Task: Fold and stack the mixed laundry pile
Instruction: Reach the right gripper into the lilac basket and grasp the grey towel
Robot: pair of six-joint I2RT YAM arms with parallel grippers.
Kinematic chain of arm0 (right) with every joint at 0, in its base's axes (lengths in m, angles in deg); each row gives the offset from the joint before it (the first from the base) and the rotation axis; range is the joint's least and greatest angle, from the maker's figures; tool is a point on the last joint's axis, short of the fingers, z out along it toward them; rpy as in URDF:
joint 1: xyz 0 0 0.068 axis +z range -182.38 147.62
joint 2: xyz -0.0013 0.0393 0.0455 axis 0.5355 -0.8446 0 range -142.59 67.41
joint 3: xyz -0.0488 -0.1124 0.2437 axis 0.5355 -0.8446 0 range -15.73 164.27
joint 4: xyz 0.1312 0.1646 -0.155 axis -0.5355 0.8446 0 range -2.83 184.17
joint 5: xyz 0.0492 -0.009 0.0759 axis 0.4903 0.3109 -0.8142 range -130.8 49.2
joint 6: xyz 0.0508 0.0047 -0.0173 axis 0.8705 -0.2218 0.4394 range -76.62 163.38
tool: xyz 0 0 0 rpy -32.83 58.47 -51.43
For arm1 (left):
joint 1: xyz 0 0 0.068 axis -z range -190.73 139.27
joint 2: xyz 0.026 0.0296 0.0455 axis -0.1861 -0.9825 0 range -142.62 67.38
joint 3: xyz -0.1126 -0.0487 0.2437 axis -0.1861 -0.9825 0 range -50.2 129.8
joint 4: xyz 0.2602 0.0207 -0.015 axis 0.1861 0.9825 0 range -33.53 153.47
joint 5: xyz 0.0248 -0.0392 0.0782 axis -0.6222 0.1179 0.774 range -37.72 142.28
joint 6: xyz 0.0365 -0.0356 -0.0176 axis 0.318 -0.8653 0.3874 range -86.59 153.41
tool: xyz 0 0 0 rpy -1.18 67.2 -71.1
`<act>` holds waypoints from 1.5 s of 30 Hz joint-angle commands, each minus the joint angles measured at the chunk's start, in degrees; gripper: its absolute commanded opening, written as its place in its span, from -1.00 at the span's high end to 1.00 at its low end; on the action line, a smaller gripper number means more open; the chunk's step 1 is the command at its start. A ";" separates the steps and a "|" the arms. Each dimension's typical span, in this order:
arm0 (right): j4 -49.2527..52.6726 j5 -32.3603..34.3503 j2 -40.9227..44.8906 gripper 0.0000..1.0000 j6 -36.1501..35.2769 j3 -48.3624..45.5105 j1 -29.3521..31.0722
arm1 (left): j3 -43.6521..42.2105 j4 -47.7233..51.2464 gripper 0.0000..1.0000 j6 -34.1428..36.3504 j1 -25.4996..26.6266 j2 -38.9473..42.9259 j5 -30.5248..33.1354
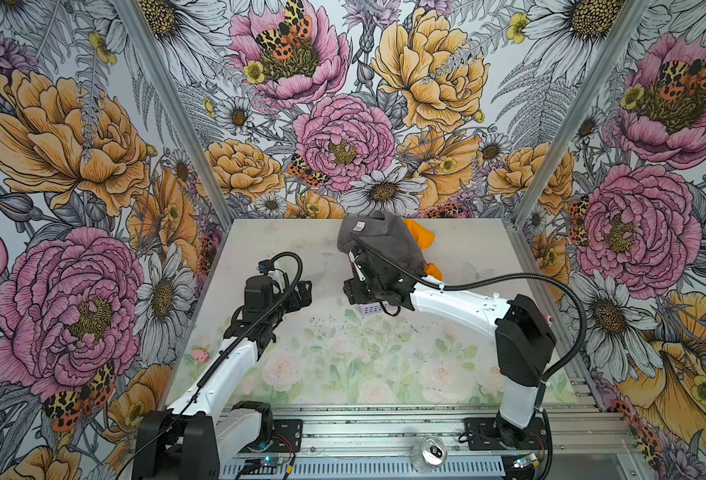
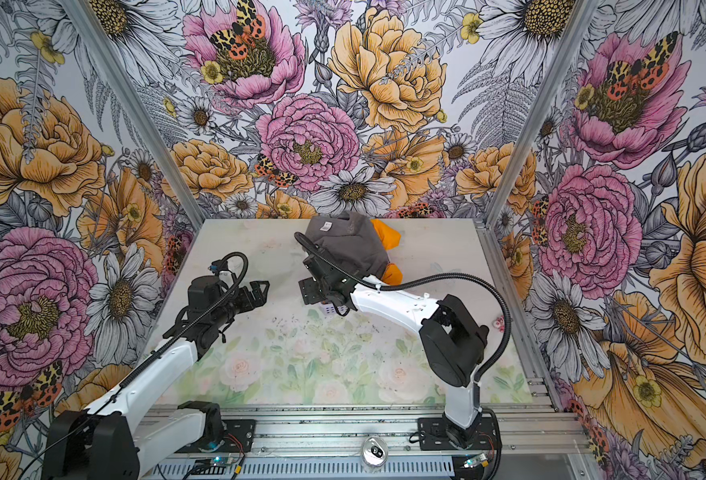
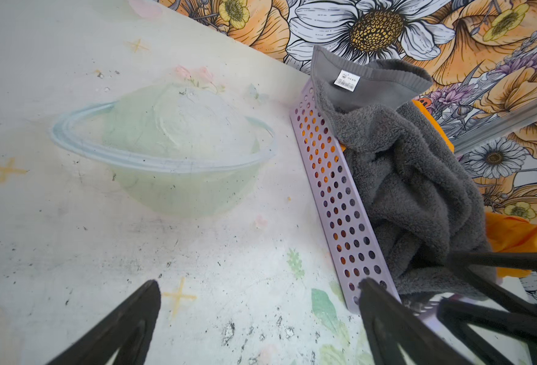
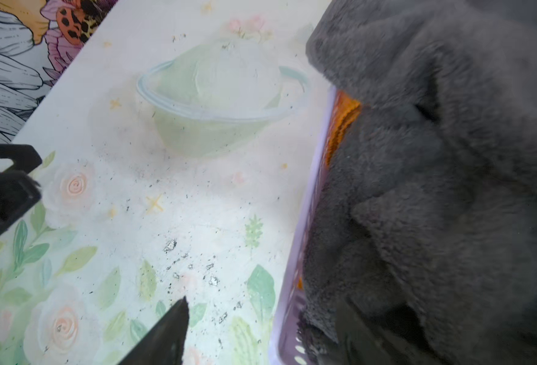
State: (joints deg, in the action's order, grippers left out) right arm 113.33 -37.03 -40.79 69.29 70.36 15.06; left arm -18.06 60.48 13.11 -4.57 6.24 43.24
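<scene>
Laundry pile, two pieces.

Both top views: dark grey towel [image 1: 380, 243] [image 2: 345, 245], plush, crumpled into a mound at the far middle of the table [image 1: 293, 245], close to the back wall. A small white tag [image 1: 358, 226] sits near its far left corner. Bright orange shorts [image 1: 422, 235] lie under it and show only along its right side. Lavender basket [image 1: 370, 309] is mostly hidden beneath the pile and the right arm; one corner shows. Left jaws are spread wide and empty above bare table, apart from the pile. Right jaws are hidden under their own wrist, at the towel's near edge.

Left wrist view: towel [image 3: 419, 189] in deep terry folds, spilling over the perforated wall of the basket [image 3: 333, 177]. Its flat-woven hem is turned up, and the tag [image 3: 346, 80] carries dark print. Orange of the shorts [image 3: 514, 237] shows beyond the towel and through the holes. Left jaws gape with nothing between them.

Right wrist view: towel [image 4: 435, 189] fills the basket [image 4: 295, 246], with a ribbed strip of shorts [image 4: 344, 120] tucked under it at the rim. Right jaws are parted, one finger [image 4: 169, 331] outside the wall over the table, the other inside against the towel. A gap shows between the outer finger and the wall.
</scene>
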 commanded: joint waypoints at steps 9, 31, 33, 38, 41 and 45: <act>6.63 -0.32 -7.77 0.00 3.09 7.44 0.60 | 0.21 -0.39 -0.98 -1.41 -0.27 -0.12 -2.56; 9.14 5.10 -11.27 0.83 4.94 8.24 0.59 | 0.20 -0.30 -0.98 -1.68 -0.01 -0.72 -2.38; 9.34 6.36 -10.46 0.95 5.26 7.62 0.29 | 0.20 -0.14 -0.98 -1.68 0.02 -0.68 -2.22; 10.72 8.84 -7.82 1.00 5.15 4.89 -1.71 | 0.37 0.16 -0.98 -1.58 0.18 -0.66 -2.21; 10.76 9.35 -5.63 1.00 4.23 1.89 -5.79 | 0.43 0.08 -0.98 -1.59 0.20 -0.93 -2.34; 10.89 10.02 -2.77 1.00 1.27 -2.00 -10.47 | 0.55 0.05 -0.98 -1.59 0.41 -1.24 -2.52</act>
State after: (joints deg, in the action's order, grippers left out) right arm 121.46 -30.72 -46.28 71.17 70.88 8.81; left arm -18.06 60.76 12.28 -4.57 5.71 42.11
